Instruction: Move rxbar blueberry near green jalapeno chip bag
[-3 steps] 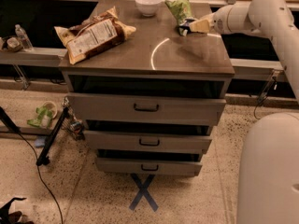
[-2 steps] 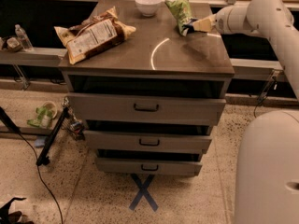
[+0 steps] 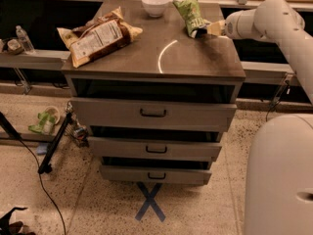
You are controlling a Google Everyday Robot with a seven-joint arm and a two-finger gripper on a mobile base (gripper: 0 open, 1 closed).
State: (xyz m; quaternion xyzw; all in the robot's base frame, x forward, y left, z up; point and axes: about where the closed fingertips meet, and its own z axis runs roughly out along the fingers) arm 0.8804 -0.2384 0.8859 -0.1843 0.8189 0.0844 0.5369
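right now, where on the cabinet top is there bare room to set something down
The widest bare patch is the front centre and front right of the cabinet top, between the brown chip bag and the right edge. The back is crowded: white bowl at centre, green jalapeno chip bag at right with the gripper at its front end.

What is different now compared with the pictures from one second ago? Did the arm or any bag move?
The gripper has opened and the arm has moved slightly. The gripper remains at the right rear of the cabinet top, beside the lower end of the green jalapeno chip bag. That bag, the brown and white chip bag and the white bowl lie where they were.
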